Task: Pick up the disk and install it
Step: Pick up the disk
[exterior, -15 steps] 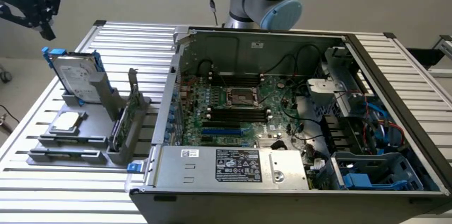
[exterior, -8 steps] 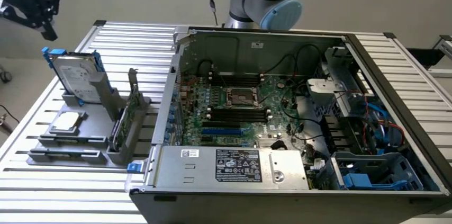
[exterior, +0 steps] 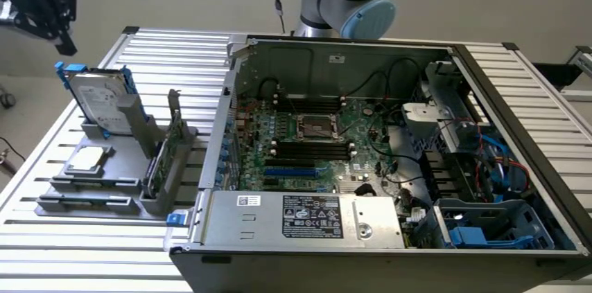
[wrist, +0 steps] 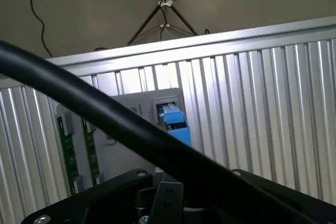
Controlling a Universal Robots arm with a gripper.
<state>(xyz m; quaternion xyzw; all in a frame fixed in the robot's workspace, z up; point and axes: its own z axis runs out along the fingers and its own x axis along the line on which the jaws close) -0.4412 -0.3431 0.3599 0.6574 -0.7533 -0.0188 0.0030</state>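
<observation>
My gripper (exterior: 63,42) hangs high at the exterior view's left edge, fingers closed together on nothing, well apart from the disk (exterior: 100,102). The disk stands upright in the grey stand (exterior: 138,127) on the slatted table (exterior: 83,244), blue rails along its edges and its pale label facing the camera. Just beside it in the same stand, a green circuit card (exterior: 157,161) stands on edge and a processor chip (exterior: 86,160) lies flat. The open computer case (exterior: 370,50) sits to the exterior view's right. From my wrist, past a black cable (wrist: 105,119), I see what is probably the disk's blue rail (wrist: 174,121).
</observation>
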